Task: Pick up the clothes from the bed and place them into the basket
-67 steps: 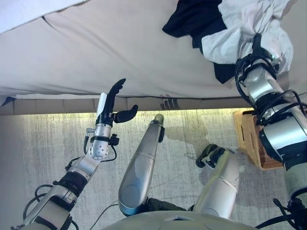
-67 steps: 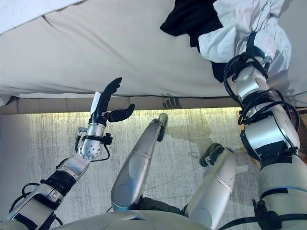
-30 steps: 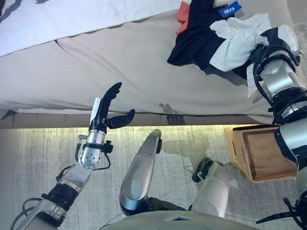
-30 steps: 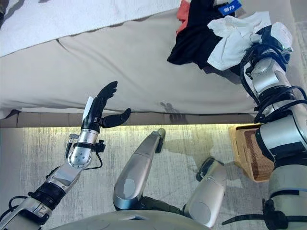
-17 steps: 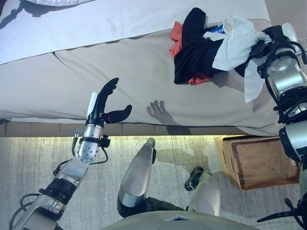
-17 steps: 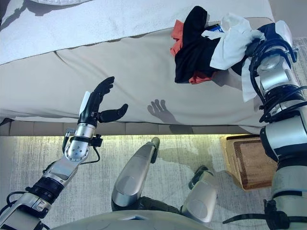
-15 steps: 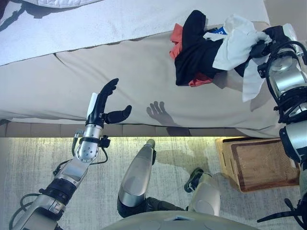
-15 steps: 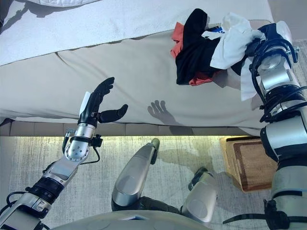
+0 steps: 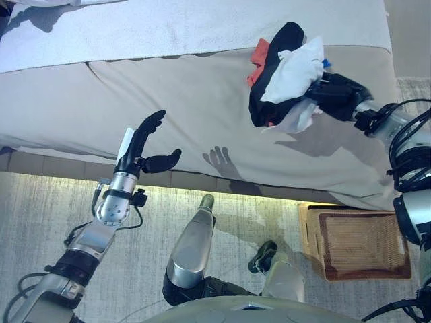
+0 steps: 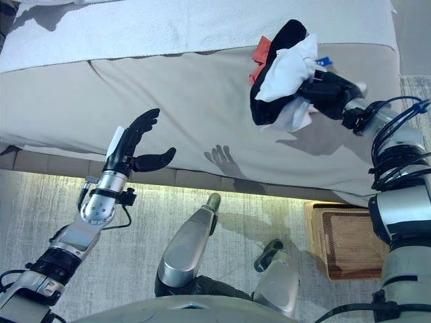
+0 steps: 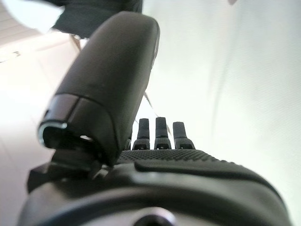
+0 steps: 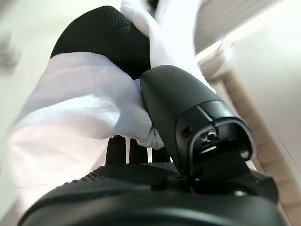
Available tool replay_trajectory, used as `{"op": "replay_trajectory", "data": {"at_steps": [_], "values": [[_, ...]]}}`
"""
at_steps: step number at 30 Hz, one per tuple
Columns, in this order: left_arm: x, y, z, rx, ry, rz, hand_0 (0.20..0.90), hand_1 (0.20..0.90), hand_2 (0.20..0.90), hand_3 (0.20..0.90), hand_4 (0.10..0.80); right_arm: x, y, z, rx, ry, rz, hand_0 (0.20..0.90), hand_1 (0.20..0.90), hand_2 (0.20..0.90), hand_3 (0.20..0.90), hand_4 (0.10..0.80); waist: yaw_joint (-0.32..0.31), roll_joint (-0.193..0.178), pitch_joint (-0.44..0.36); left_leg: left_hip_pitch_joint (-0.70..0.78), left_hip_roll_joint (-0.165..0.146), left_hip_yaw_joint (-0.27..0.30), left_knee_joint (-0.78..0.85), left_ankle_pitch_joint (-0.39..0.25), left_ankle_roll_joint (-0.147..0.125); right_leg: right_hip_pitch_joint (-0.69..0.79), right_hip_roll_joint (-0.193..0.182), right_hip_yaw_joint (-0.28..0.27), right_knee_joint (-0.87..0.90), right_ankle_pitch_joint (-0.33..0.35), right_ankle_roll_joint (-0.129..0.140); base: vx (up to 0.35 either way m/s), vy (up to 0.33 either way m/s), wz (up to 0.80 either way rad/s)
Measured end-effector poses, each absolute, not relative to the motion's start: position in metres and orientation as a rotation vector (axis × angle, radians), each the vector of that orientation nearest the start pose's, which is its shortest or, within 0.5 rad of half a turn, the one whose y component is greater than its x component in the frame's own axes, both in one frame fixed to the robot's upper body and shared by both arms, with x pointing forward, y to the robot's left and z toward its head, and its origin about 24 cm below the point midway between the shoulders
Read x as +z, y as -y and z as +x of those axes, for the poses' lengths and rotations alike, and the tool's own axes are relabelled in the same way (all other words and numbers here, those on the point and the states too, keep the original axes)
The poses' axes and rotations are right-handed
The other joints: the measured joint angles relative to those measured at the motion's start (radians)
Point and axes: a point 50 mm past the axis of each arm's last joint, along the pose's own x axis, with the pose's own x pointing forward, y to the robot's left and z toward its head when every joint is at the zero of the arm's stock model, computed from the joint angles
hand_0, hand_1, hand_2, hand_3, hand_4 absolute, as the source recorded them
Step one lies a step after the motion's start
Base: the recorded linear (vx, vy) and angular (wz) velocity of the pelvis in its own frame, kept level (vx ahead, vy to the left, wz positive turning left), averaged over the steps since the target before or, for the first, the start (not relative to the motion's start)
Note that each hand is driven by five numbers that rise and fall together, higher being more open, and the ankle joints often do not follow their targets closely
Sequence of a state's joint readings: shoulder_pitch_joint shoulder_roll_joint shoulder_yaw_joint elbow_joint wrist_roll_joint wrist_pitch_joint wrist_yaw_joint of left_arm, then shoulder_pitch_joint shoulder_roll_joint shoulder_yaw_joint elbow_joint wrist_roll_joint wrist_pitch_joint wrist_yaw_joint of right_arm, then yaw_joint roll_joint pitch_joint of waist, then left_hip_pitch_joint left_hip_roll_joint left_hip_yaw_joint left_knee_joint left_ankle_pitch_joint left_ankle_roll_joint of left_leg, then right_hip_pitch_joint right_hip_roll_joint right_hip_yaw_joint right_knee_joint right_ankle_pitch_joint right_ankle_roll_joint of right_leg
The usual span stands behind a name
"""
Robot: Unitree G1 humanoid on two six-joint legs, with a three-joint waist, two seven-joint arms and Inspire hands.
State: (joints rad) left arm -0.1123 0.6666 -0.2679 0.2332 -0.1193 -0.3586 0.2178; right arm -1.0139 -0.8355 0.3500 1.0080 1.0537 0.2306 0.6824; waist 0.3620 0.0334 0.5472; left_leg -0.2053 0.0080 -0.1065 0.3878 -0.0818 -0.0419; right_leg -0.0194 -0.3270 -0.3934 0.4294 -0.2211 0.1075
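A bundle of clothes, black, white and red, hangs lifted over the right part of the grey bed. My right hand is shut on the bundle; in the right wrist view its thumb presses white cloth with black cloth above. A woven basket stands on the floor at the bed's right end, below my right arm. My left hand is open and empty, held up over the bed's front edge at the left; it also shows in the left wrist view.
A white blanket covers the far side of the bed. A lit strip runs under the bed's front edge above a pale rug.
My right hand has swung the bundle left and lifted it off the bed. The camera has shifted, so more of the basket shows. The left hand has also moved up.
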Motion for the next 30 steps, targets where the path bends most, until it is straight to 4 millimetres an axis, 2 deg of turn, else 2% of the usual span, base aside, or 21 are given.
{"op": "replay_trajectory", "data": {"at_steps": [2,7,11,16,17,18,19,20,21,22,24,26,30], "values": [[0.068,-0.237,0.261,-0.061,0.197,0.538,0.900,0.900,0.900,0.900,0.800,0.215,0.276,0.377,0.501,0.038,0.349,0.300,0.300,0.300,0.200,0.100,0.019,-0.003,-0.001,0.019,0.009,-0.008,-0.020,0.005,-0.008,0.025,0.016,-0.009,-0.033,0.010,-0.008,0.072,-0.011,0.05],[0.071,-0.240,0.258,-0.078,0.204,0.535,0.900,0.900,0.900,0.900,0.800,0.245,0.253,0.376,0.630,0.200,0.489,0.300,0.300,0.300,0.200,0.100,0.041,-0.024,-0.014,0.053,0.007,-0.024,-0.066,0.019,-0.018,0.079,0.027,-0.030,-0.100,0.025,-0.001,0.074,0.001,0.11],[0.074,-0.246,0.258,-0.085,0.200,0.564,0.900,0.900,0.900,0.900,0.800,0.248,0.253,0.380,0.549,0.235,0.615,0.300,0.300,0.300,0.200,0.100,0.056,-0.065,-0.041,0.055,0.004,-0.023,-0.078,0.021,-0.018,0.091,0.034,-0.034,-0.136,0.040,0.002,-0.014,0.026,0.02],[0.076,-0.246,0.259,-0.087,0.205,0.567,0.900,0.900,0.900,0.900,0.800,0.221,0.296,0.384,0.167,0.142,0.766,0.300,0.300,0.300,0.200,0.100,0.052,-0.074,-0.053,0.035,-0.007,-0.023,-0.078,0.025,-0.014,0.090,0.034,-0.033,-0.172,0.057,0.011,-0.035,0.017,0.02],[0.075,-0.246,0.259,-0.082,0.204,0.563,0.900,0.900,0.900,0.900,0.800,0.212,0.304,0.383,0.092,0.104,0.762,0.446,0.446,0.446,0.370,0.270,0.050,-0.074,-0.053,0.031,-0.008,-0.021,-0.079,0.026,-0.011,0.086,0.033,-0.032,-0.176,0.061,0.009,-0.088,0.030,-0.02],[0.075,-0.245,0.259,-0.078,0.204,0.562,0.900,0.900,0.900,0.900,0.800,0.207,0.308,0.383,0.052,0.078,0.755,0.451,0.451,0.451,0.376,0.276,0.049,-0.074,-0.054,0.029,-0.008,-0.019,-0.078,0.027,-0.010,0.083,0.033,-0.030,-0.178,0.064,0.011,-0.110,0.029,-0.05],[0.075,-0.245,0.259,-0.071,0.206,0.558,0.900,0.900,0.900,0.900,0.800,0.195,0.316,0.381,-0.030,0.018,0.733,0.385,0.385,0.385,0.299,0.199,0.046,-0.074,-0.054,0.021,-0.008,-0.016,-0.078,0.028,-0.009,0.078,0.033,-0.028,-0.186,0.070,0.014,-0.106,0.028,-0.06],[0.074,-0.245,0.259,-0.063,0.206,0.557,0.900,0.900,0.900,0.900,0.800,0.184,0.321,0.379,-0.093,-0.034,0.712,0.354,0.354,0.354,0.263,0.163,0.039,-0.074,-0.053,0.016,-0.009,-0.015,-0.078,0.031,-0.007,0.073,0.034,-0.027,-0.191,0.076,0.015,-0.121,0.030,-0.05],[0.074,-0.243,0.259,-0.055,0.210,0.555,0.900,0.900,0.900,0.900,0.800,0.174,0.327,0.376,-0.151,-0.091,0.688,0.484,0.484,0.484,0.414,0.314,0.034,-0.073,-0.054,0.011,-0.010,-0.014,-0.078,0.033,-0.007,0.069,0.033,-0.026,-0.195,0.079,0.014,-0.112,0.027,-0.04],[0.075,-0.242,0.260,-0.047,0.218,0.553,0.900,0.900,0.900,0.900,0.800,0.165,0.331,0.373,-0.205,-0.144,0.649,0.900,0.900,0.900,0.900,0.800,0.030,-0.073,-0.054,0.003,-0.010,-0.013,-0.078,0.034,-0.006,0.063,0.034,-0.025,-0.197,0.083,0.014,-0.109,0.033,-0.03],[0.076,-0.239,0.263,-0.037,0.230,0.549,0.900,0.900,0.900,0.900,0.800,0.151,0.338,0.367,-0.290,-0.232,0.590,0.900,0.900,0.900,0.900,0.800,0.023,-0.073,-0.053,-0.004,-0.010,-0.011,-0.079,0.036,-0.006,0.056,0.034,-0.024,-0.202,0.088,0.016,-0.083,0.035,-0.04],[0.075,-0.235,0.264,-0.028,0.238,0.545,0.900,0.900,0.900,0.900,0.800,0.139,0.344,0.361,-0.375,-0.345,0.455,0.900,0.900,0.900,0.900,0.800,0.016,-0.073,-0.053,0.001,-0.011,-0.005,-0.079,0.036,-0.006,0.056,0.032,-0.021,-0.203,0.090,0.014,-0.070,0.045,-0.08],[0.079,-0.228,0.270,0.004,0.272,0.525,0.900,0.900,0.900,0.900,0.800,0.131,0.349,0.353,-0.461,-0.538,0.206,0.900,0.900,0.900,0.900,0.800,0.004,-0.070,-0.055,0.009,-0.010,0.008,-0.079,0.036,-0.006,0.056,0.029,-0.006,-0.203,0.090,0.014,-0.057,0.019,-0.10]]}}
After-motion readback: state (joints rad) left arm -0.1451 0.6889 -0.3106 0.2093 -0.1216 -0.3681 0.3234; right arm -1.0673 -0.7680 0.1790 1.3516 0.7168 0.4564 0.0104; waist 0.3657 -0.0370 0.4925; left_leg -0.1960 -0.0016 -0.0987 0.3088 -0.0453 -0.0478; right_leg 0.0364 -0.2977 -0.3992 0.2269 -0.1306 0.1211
